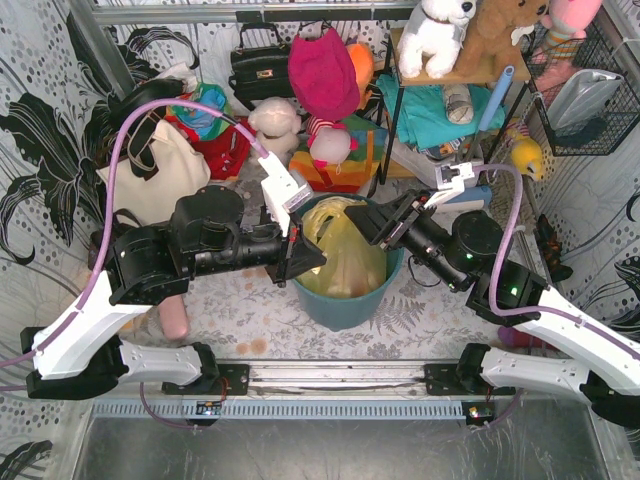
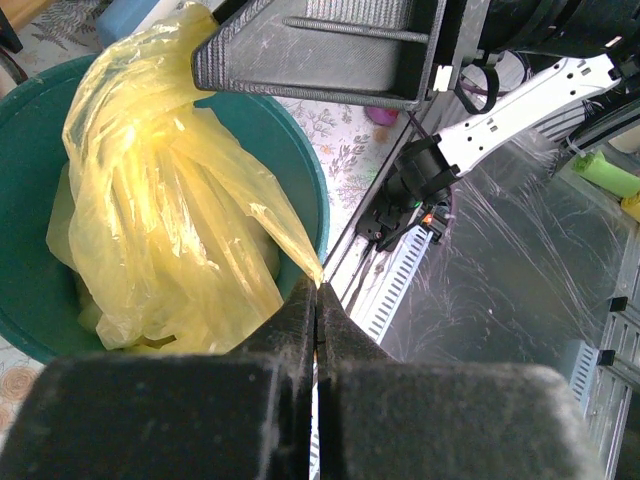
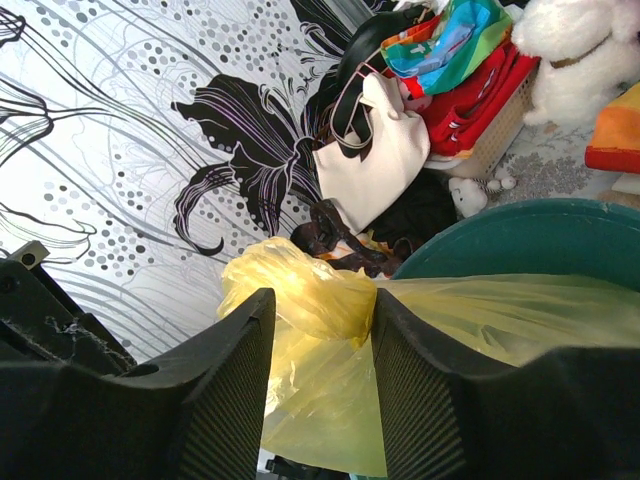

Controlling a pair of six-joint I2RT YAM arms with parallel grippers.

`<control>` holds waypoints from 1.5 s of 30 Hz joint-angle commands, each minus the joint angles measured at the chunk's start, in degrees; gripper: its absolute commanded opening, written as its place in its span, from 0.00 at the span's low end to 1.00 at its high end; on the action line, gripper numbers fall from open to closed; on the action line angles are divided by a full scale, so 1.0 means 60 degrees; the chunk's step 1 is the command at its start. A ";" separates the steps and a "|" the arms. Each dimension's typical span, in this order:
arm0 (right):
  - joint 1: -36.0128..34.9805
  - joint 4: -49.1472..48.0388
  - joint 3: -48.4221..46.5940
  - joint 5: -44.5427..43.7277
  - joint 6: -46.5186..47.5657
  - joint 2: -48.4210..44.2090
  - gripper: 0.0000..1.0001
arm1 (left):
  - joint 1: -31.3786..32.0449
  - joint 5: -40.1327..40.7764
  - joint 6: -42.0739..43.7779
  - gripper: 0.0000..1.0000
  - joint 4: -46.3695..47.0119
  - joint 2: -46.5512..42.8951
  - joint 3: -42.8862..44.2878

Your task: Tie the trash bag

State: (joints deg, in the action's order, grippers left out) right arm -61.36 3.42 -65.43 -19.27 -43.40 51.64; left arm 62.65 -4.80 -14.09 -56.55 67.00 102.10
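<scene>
trash bag (image 1: 350, 255) in bucket (image 1: 345, 308), tote (image 1: 160, 180) bkgd L

Walled with white sheeting (image 1: 40, 130) printed in black flowers; backed by a shelf (image 1: 455, 77) of plush toys (image 1: 438, 30); underfoot, seemingly a floral cloth (image 1: 250, 310); evenly lit.

You're in a lab booth dressed as a home corner: floral wall panels (image 1: 40, 130), plush toys (image 1: 437, 30), handbags (image 1: 258, 68), shelf (image 1: 455, 76) w/ folded cloth (image 1: 430, 112), alu rail (image 1: 340, 373) at tabletop's (image 1: 255, 318) near edge.

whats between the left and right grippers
Yellow plastic of the trash bag, spanning from left gripper to right gripper above the teal bucket; the top view shows it.
</scene>
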 commanded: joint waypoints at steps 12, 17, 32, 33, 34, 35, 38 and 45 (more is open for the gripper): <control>0.0041 0.0225 0.0148 -0.0597 -0.0064 -0.0384 0.37 | 0.0075 0.0086 0.0077 0.00 0.0461 -0.0083 -0.0029; 0.0045 0.0236 0.0008 -0.0524 0.0023 -0.0259 0.27 | 0.0083 0.0071 0.0090 0.00 0.0472 -0.0061 -0.0003; 0.0039 0.1122 -0.0711 0.0135 0.0294 -0.0158 0.00 | 0.0083 0.1227 -0.0393 0.00 0.1888 -0.0509 -0.0738; 0.0035 0.1220 -0.0748 0.0199 0.0290 -0.0177 0.00 | 0.0076 0.1404 -0.0415 0.00 0.1972 -0.0550 -0.0763; 0.0043 0.1318 -0.0767 0.0277 0.0288 -0.0212 0.00 | 0.0076 0.1567 -0.0438 0.00 0.2045 -0.0591 -0.0764; 0.0041 0.1415 -0.0803 0.0341 0.0278 -0.0242 0.00 | 0.0075 0.1699 -0.0456 0.00 0.2120 -0.0637 -0.0779; 0.0042 0.1687 -0.0857 0.0649 0.0241 -0.0297 0.00 | 0.0075 0.1880 -0.0476 0.00 0.2477 -0.0746 -0.0903; 0.0047 0.1894 -0.0638 0.1356 -0.0130 -0.0330 0.00 | 0.0077 0.1751 -0.0479 0.00 0.2812 -0.0684 -0.1054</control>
State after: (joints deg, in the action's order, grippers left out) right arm -61.36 14.15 -68.53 -14.52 -42.68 50.35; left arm 62.70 4.60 -16.49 -44.21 62.54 96.38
